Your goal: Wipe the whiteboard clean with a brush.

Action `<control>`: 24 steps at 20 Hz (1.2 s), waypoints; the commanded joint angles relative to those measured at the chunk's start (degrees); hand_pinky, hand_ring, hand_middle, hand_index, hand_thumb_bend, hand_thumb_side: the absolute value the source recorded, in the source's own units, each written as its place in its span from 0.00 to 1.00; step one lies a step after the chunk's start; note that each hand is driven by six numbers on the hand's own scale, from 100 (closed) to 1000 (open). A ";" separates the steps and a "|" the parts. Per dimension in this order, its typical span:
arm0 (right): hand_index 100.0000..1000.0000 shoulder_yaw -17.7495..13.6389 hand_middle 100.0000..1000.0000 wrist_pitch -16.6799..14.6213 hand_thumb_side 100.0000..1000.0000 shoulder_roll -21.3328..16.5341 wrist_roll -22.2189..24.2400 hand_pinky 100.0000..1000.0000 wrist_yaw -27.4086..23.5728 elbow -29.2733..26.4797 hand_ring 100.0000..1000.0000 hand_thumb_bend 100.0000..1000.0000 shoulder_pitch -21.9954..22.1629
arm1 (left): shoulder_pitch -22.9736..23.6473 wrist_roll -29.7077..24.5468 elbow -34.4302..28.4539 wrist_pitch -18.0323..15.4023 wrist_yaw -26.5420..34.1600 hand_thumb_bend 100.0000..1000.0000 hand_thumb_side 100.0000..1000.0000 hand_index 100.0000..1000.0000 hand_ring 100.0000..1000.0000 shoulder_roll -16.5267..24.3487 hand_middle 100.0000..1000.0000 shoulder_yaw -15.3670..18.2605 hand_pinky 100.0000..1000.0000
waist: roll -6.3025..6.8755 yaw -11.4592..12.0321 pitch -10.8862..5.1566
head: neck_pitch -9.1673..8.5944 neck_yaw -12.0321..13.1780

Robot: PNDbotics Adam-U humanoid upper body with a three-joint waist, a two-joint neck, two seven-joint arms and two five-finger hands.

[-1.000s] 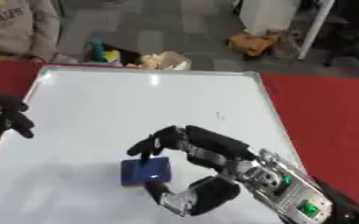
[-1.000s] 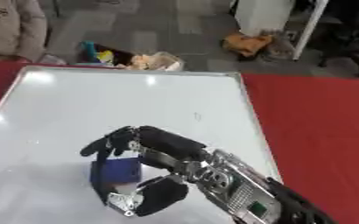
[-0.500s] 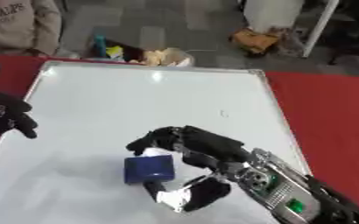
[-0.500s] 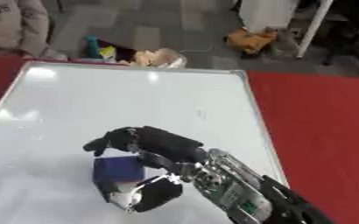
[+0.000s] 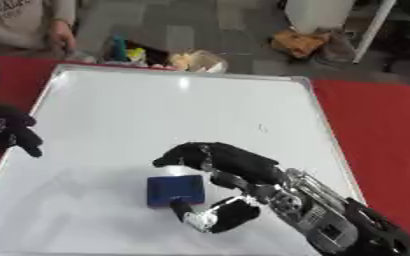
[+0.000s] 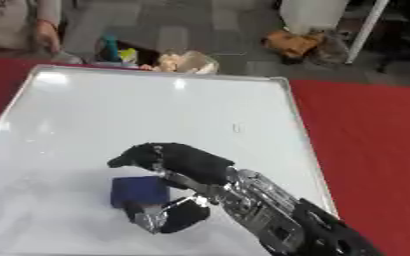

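A big white whiteboard with a thin silver frame (image 5: 327, 127) is laid flat on a red table (image 5: 383, 130). Most of the table's middle is filled by it, and red strips are left bare along the right and left sides.

A small dark blue block-shaped brush (image 5: 175, 190) is lying on the whiteboard, close to its near edge and a bit left of the middle. The robot's black and silver right hand (image 5: 230, 177) is reached in from the near right corner. Its fingers (image 5: 191, 154) are curved over the far side of the blue brush, and its thumb (image 5: 207, 216) is curled up at the near side. The brush is seen between the fingers and the thumb, so it is gripped by the hand or close to it; whether the fingers are touching the brush cannot be told for sure.

The robot's black left hand (image 5: 9, 134) is seen at the left edge of the whiteboard, well apart from the brush. Its fingers are bent downward and nothing is held in it.

A small dark mark (image 5: 262, 128) is seen on the whiteboard nearer the right edge, past the right hand.
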 commanded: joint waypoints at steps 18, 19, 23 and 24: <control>0.94 -0.59 0.79 -3.49 0.62 1.20 -4.00 0.81 5.31 9.51 0.85 0.00 -1.23 | -1.67 -0.54 -1.55 -0.37 -0.46 0.19 0.81 1.00 0.48 0.69 0.53 0.05 0.42 | 0.40 1.04 0.84 | -0.29 -0.06; 0.94 -0.56 0.79 -3.63 0.62 1.25 -4.11 0.81 5.40 9.72 0.85 0.00 -1.26 | -1.69 -0.55 -1.57 -0.38 -0.46 0.19 0.81 1.00 0.48 0.69 0.53 0.06 0.42 | 0.41 1.05 0.88 | -0.28 -0.03; 0.94 -0.40 0.79 -4.10 0.64 1.44 -4.38 0.81 5.75 10.34 0.85 0.00 -1.32 | -1.73 -0.62 -1.62 -0.40 -0.45 0.19 0.81 1.00 0.48 0.69 0.53 0.03 0.42 | 0.42 1.09 1.02 | -0.26 0.06; 0.94 -0.37 0.79 -4.20 0.65 1.47 -4.43 0.81 5.87 10.49 0.85 0.00 -1.33 | -1.74 -0.64 -1.64 -0.40 -0.46 0.19 0.81 1.00 0.48 0.70 0.53 0.03 0.42 | 0.43 1.10 1.06 | -0.27 0.08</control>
